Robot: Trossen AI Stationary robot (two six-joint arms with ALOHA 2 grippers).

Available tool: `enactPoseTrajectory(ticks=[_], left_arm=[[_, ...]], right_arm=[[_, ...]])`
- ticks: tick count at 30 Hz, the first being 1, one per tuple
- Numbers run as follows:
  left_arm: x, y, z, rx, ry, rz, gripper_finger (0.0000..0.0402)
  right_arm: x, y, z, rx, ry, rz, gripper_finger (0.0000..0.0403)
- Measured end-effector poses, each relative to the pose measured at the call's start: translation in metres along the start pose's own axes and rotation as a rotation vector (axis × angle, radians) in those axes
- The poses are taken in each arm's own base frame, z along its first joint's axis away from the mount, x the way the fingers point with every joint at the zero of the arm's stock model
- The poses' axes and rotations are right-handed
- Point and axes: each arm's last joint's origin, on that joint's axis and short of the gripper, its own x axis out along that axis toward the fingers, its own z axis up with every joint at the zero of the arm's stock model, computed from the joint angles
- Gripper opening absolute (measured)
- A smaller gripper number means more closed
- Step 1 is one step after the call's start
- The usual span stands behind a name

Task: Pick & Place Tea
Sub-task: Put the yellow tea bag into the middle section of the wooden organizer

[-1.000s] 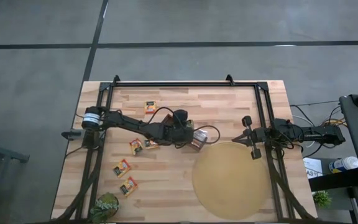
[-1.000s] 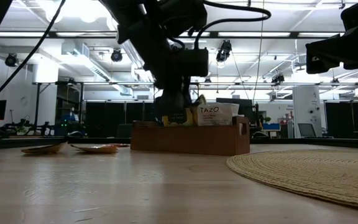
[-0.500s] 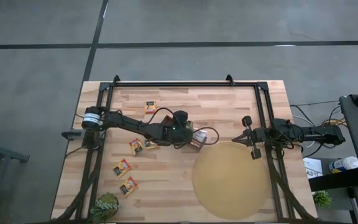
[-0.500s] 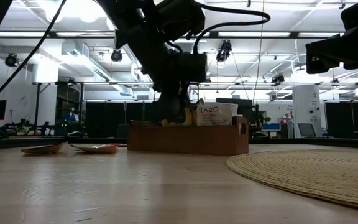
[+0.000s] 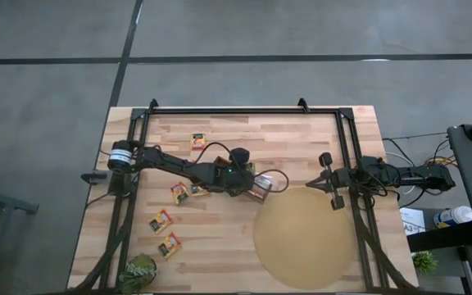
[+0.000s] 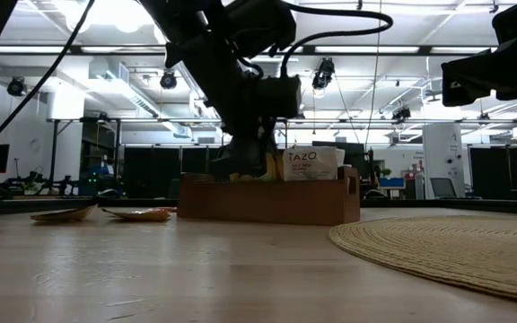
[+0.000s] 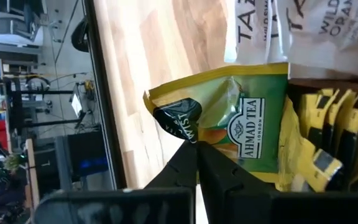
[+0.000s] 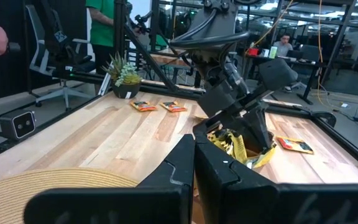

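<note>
The brown wooden box [image 5: 260, 186] stands mid-table and holds several tea sachets [image 6: 311, 164] on edge. My left gripper [image 7: 196, 148] reaches slanting down into the box [image 6: 263, 199], shut on a green-yellow tea sachet [image 7: 229, 118]. Several more sachets lie flat on the table to the left [image 5: 179, 192], [image 5: 161, 221], [image 5: 197, 140]. My right gripper [image 8: 194, 146] waits shut at the table's right side [image 5: 324, 182], level and touching nothing. My left gripper pinches the green-yellow sachet between its two fingertips at the edge beside the dark logo [image 7: 186, 124]. The fingers come slanting down from the table's left. The sachet stands tilted on edge in the box, against the yellow sachets [image 7: 328, 137] beside it.
A big round tan mat [image 5: 306, 238] covers the near right of the table, close to the box. A small potted plant [image 5: 140, 271] sits at the near left corner. Black frame rails [image 5: 244, 109] run along the far edge and both sides.
My left gripper has rolled a little and pushed the green-yellow sachet lower into the box, staying shut. The box's left end has slid slightly along the table; its right end has kept its place.
</note>
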Motion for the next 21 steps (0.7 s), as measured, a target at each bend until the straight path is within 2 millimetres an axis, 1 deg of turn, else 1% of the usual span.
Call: enactPoseTrajectory(ticks=[8,21], left_arm=[[-0.0033,0.0034,-0.0022,0.057,0.033,0.032,0.0033],[-0.0044,0.0028,-0.0039,0.060,0.034,0.004,0.0039]], right_arm=[[0.0000,0.0000,0.0000,0.000,0.000,0.000,0.0008],[0.0000,0.0000,0.0000,0.000,0.000,0.000,0.0008]])
